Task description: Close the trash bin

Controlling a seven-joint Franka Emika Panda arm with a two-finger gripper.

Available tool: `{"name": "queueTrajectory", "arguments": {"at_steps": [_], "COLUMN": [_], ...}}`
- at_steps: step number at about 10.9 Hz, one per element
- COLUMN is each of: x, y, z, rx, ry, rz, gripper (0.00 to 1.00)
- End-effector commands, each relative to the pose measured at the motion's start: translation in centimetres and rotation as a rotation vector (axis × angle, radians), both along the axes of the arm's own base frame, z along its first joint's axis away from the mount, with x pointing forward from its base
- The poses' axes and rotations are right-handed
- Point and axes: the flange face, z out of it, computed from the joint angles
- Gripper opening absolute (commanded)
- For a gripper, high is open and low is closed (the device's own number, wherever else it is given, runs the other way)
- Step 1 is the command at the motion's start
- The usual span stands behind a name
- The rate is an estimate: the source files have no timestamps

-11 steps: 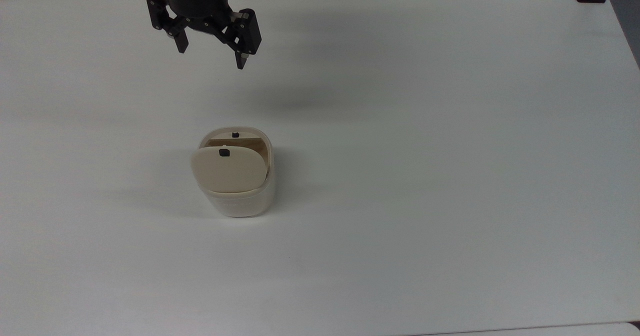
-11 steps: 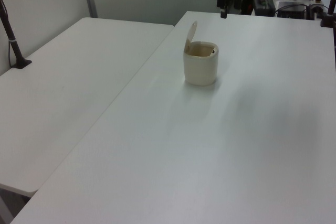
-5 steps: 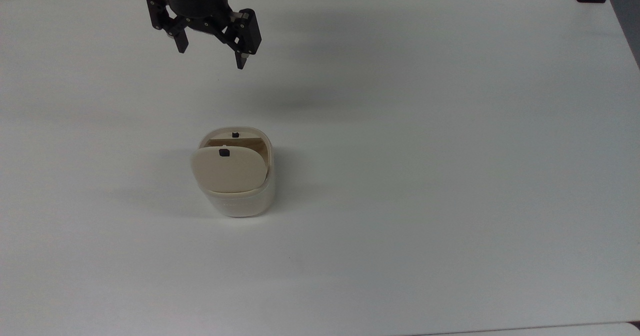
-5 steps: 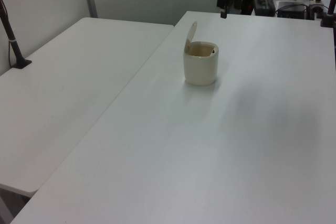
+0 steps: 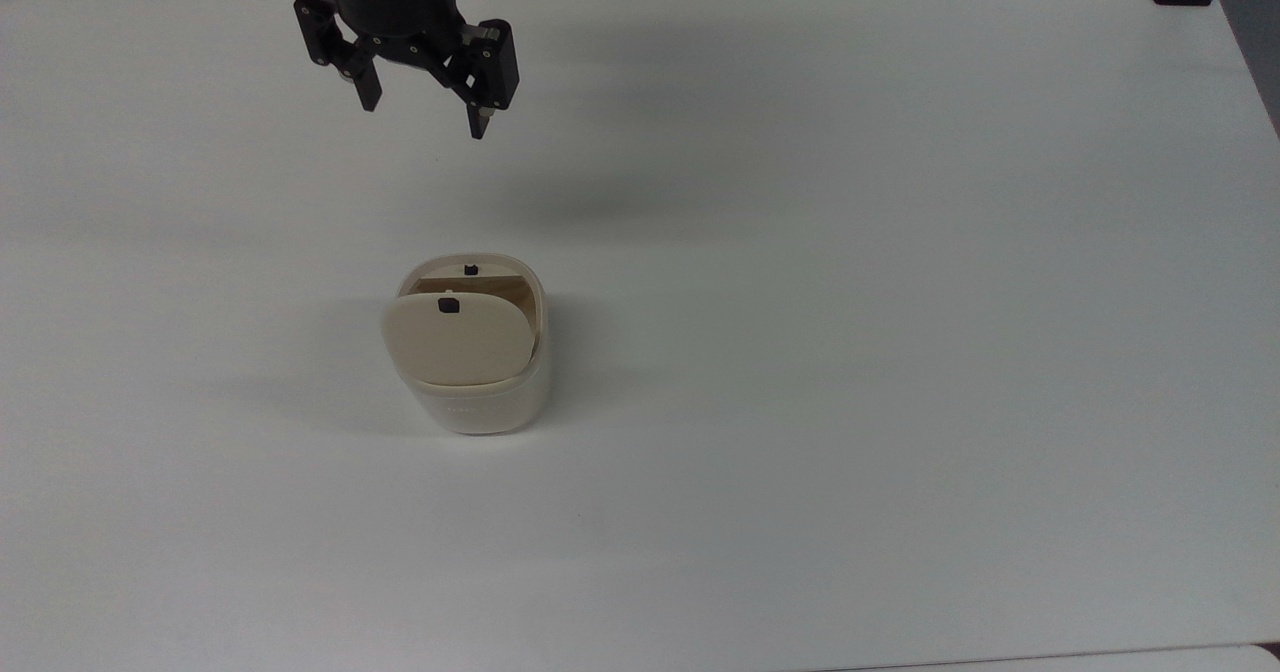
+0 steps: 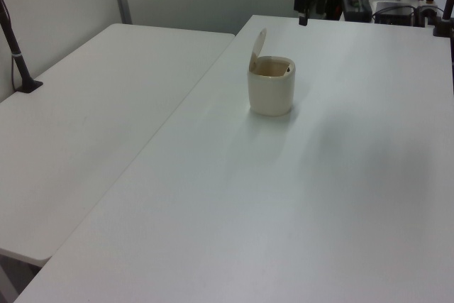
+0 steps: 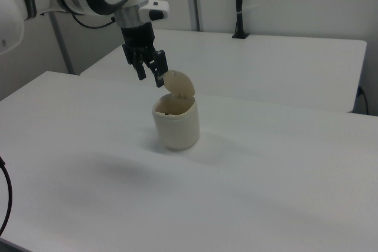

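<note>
The trash bin (image 5: 470,352) stands a little toward nine o'clock of the counter's (image 5: 900,352) middle in the top view, its lid (image 5: 457,336) raised — still open. The gripper (image 5: 424,120) hangs at about twelve o'clock from the bin, well apart, fingers (image 5: 480,122) spread wide and empty. Over the last second it has barely shifted, so closing has not begun. Nothing lies between gripper and lid — only bare counter around the bin.

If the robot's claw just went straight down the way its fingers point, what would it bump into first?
Probably just the bare white table. The open gripper points downward, and in the top view it hangs apart from the trash bin, though depth is hard to judge.
</note>
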Motion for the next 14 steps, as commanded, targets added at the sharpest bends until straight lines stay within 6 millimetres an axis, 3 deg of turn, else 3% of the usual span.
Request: {"name": "queueTrajectory", "arguments": {"at_steps": [1, 6, 11, 14], "x": [0.4, 2.5, 5.3, 5.5], "y": [0.1, 0.2, 0.8, 0.3], "z": [0.0, -1.4, -4.6, -4.0], "rx": [-0.004, -0.009, -0.010, -0.009], "ry": [-0.049, -0.134, -0.216, -0.251], "rz": [0.012, -0.018, -0.102, -0.108], "gripper": [0.50, 0.37, 0.36, 0.35]}}
